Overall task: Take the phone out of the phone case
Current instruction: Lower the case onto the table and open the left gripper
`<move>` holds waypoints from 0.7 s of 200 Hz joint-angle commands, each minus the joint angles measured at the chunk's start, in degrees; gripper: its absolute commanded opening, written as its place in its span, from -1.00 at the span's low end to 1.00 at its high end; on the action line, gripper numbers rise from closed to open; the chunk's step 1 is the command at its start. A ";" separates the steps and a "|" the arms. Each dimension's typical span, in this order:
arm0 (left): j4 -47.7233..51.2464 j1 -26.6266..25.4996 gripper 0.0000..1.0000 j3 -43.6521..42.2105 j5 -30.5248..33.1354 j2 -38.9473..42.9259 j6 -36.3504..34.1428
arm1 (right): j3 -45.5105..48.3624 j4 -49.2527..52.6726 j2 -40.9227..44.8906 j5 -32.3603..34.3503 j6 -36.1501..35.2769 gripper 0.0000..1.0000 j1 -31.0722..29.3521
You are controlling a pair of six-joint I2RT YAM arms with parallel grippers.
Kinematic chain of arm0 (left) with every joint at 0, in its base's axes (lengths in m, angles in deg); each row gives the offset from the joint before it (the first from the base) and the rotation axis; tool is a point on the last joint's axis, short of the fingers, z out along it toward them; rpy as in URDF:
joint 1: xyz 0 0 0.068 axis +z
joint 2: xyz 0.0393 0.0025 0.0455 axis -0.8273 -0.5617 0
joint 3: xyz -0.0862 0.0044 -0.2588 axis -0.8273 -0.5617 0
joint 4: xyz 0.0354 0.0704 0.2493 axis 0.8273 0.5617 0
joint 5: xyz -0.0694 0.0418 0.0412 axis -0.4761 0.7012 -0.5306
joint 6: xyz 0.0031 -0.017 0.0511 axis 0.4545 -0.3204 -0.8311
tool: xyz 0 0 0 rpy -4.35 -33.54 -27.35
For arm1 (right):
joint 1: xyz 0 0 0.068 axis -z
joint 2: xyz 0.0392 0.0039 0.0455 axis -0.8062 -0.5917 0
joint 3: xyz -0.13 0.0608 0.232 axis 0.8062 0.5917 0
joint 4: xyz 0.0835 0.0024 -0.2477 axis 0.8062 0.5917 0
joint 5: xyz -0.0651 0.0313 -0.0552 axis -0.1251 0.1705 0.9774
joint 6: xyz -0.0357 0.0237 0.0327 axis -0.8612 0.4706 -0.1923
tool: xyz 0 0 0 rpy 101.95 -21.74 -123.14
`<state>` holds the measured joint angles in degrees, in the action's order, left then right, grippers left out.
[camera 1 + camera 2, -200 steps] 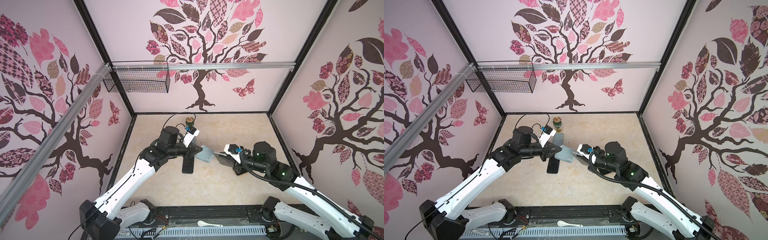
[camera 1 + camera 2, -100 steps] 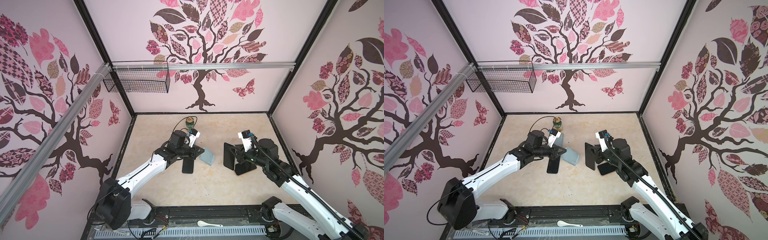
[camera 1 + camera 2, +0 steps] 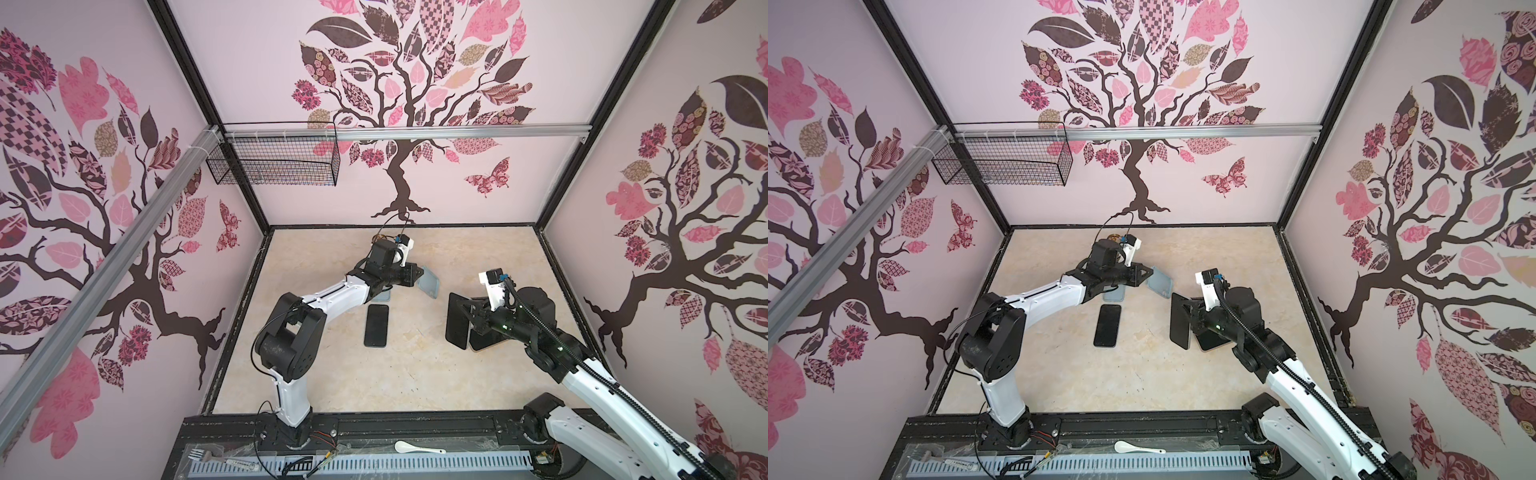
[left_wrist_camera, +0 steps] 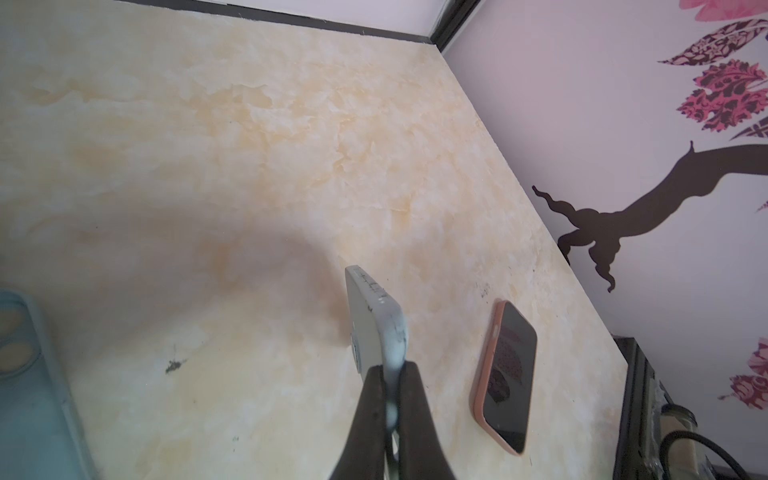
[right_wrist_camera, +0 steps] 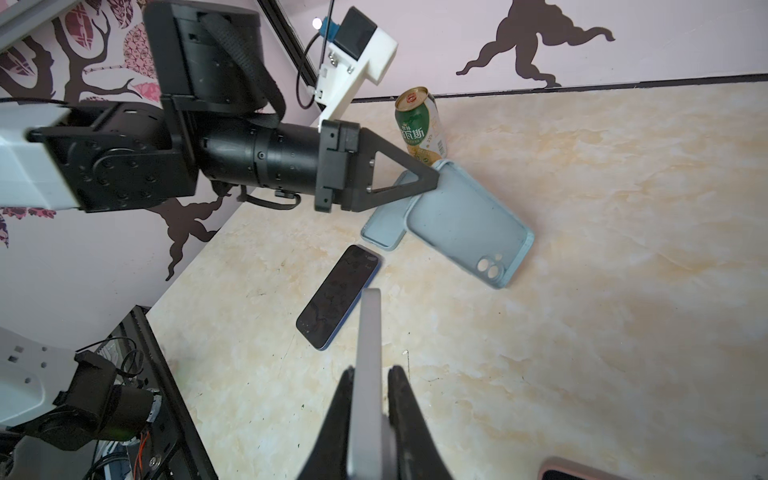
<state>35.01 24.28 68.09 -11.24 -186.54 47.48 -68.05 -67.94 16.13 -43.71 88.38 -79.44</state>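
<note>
Between left gripper (image 4: 392, 370) jaws: case (image 4: 374, 316) edge, pinched tight; right gripper (image 5: 371, 374) clamps phone (image 5: 369, 332) upright, well apart from case.

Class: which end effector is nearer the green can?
Left. The left end effector, holding a case, is in front of the can; the right end effector, holding a phone, is farther off to the right.

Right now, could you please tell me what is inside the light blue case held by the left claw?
No phone: the light blue case shows a bare hollow and open camera holes. The left claw covers one corner.
</note>
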 commanded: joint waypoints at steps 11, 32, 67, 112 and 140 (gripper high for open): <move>-1.65 1.95 -1.00 4.39 1.56 -5.04 2.06 | -0.89 -3.45 -0.31 -1.34 2.48 -1.00 0.05; -0.96 3.17 -1.00 6.53 0.36 -7.57 2.63 | -0.76 -3.65 -0.56 -1.78 2.87 -1.00 0.05; 0.70 3.60 -0.35 7.43 0.66 -7.72 1.74 | -0.97 -2.47 -0.84 -1.39 2.42 -1.00 0.05; 2.79 4.78 0.14 5.44 1.76 -3.30 -0.40 | -1.23 -2.11 -0.95 -1.25 1.88 -1.00 0.11; 3.39 5.18 0.19 1.59 -0.11 3.52 -2.37 | -1.16 -3.70 -0.75 -1.77 2.48 -1.00 0.12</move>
<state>38.56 28.89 72.53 -9.82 -190.57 47.77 -68.05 -68.68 14.90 -44.54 89.89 -79.44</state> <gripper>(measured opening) 0.588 0.146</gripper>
